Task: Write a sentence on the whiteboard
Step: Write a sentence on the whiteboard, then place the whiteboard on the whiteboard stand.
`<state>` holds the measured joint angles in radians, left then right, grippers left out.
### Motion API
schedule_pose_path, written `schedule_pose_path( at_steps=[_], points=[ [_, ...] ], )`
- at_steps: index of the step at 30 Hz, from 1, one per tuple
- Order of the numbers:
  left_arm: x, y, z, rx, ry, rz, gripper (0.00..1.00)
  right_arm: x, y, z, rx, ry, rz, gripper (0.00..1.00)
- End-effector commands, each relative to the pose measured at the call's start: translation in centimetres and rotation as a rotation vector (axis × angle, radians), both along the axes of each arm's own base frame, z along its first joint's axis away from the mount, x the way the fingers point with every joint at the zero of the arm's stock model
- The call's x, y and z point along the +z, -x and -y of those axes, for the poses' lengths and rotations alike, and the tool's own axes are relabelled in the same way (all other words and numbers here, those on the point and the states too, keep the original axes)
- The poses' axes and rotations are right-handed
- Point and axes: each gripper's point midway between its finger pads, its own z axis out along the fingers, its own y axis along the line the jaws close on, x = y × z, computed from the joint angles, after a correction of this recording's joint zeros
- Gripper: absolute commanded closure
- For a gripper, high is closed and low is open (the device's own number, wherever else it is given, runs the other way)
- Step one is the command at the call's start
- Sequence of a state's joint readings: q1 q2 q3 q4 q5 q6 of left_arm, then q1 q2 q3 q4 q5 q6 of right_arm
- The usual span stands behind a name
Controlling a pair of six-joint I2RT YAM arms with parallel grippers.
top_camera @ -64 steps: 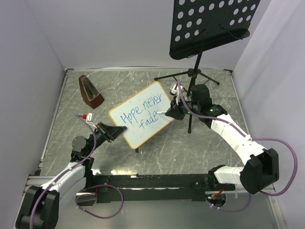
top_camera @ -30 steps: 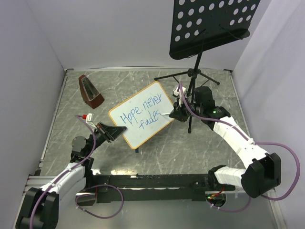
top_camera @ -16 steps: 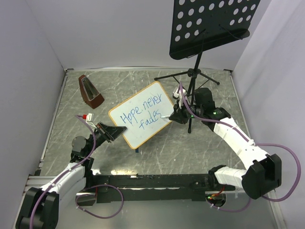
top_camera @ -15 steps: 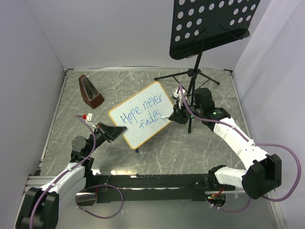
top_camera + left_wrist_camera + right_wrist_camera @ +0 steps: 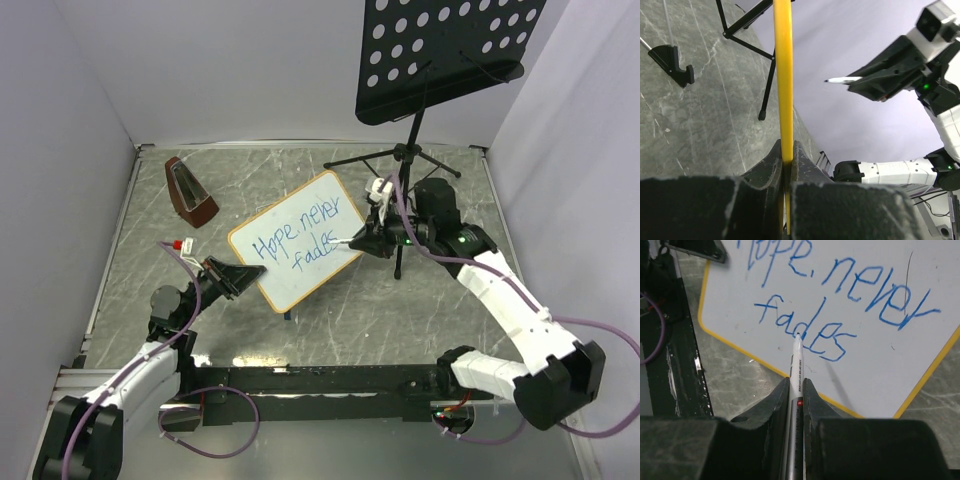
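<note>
Final "s" is finished since a moment ago, so the sentence (image 5: pixel 295 237) reads "Hope never fades". The right gripper (image 5: pixel 368 238), clamped on the marker (image 5: pixel 350 240), has lifted its tip off the whiteboard (image 5: pixel 290 285). The board stands tilted on the table (image 5: pixel 400 300), its edge pinched by the left gripper (image 5: pixel 240 273); writing looks done

Finds left gripper (image 5: pixel 787 162) at 6 o'clock, fingers pinched tight on the yellow edge of the whiteboard (image 5: pixel 783 75). Sees the board edge-on only, as a thin upright strip running up to 12 o'clock; cannot read its face. Notes one black foot (image 5: pixel 671 64) at 10 o'clock, seen against the grey marbled table (image 5: pixel 705 125). Records black tripod legs (image 5: pixel 767 82) at 11 o'clock, crossing behind the strip. Places right gripper (image 5: pixel 860 82) at 2 o'clock, clamped on a white marker (image 5: pixel 842 79), dark tip aimed toward the strip but apart from it. Notes white arm link (image 5: pixel 890 172) at 4 o'clock.
</note>
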<state>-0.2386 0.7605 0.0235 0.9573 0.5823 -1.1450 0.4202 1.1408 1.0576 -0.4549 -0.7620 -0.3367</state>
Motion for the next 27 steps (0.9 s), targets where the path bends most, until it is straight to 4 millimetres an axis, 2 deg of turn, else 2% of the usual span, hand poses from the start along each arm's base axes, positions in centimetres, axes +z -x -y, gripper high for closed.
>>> schedule_pose_path(
  at_steps=[1, 7, 9, 18, 19, 21, 22, 24, 25, 27],
  points=[
    [0.6, 1.1, -0.3, 0.000, 0.002, 0.102, 0.99, 3.6, 1.2, -0.3, 0.044, -0.069, 0.074, 1.00],
    [-0.1, 0.8, -0.3, 0.012, -0.061, 0.114, 0.99, 3.2, 0.8, 0.4, 0.026, -0.094, 0.065, 1.00],
    [1.2, 0.5, -0.3, 0.023, -0.072, 0.156, 0.99, 3.4, 0.9, 0.6, 0.026, -0.107, 0.067, 1.00],
    [3.0, -0.6, -0.2, 0.040, -0.141, 0.268, 0.99, 3.1, 1.1, 1.7, 0.017, -0.147, 0.058, 1.00],
    [4.1, -0.9, -0.2, 0.047, -0.149, 0.302, 0.99, 3.2, 1.0, 1.8, 0.015, -0.150, 0.059, 1.00],
    [4.4, -1.7, -0.1, 0.055, -0.209, 0.333, 0.99, 3.2, 1.4, 1.9, 0.025, -0.159, 0.058, 1.00],
    [5.9, -2.3, 0.0, 0.063, -0.224, 0.373, 0.99, 3.3, 1.6, 1.9, 0.029, -0.163, 0.061, 1.00],
    [5.6, -3.5, 0.1, 0.066, -0.308, 0.388, 0.99, 3.3, 1.9, 1.9, 0.038, -0.166, 0.056, 1.00],
    [7.2, -4.3, -0.1, 0.079, -0.328, 0.424, 0.99, 3.4, 2.2, 2.0, 0.046, -0.171, 0.061, 1.00],
    [7.0, -5.2, 0.2, 0.047, -0.381, 0.444, 0.99, 3.3, 2.5, 2.0, 0.053, -0.176, 0.058, 1.00]
  ],
)
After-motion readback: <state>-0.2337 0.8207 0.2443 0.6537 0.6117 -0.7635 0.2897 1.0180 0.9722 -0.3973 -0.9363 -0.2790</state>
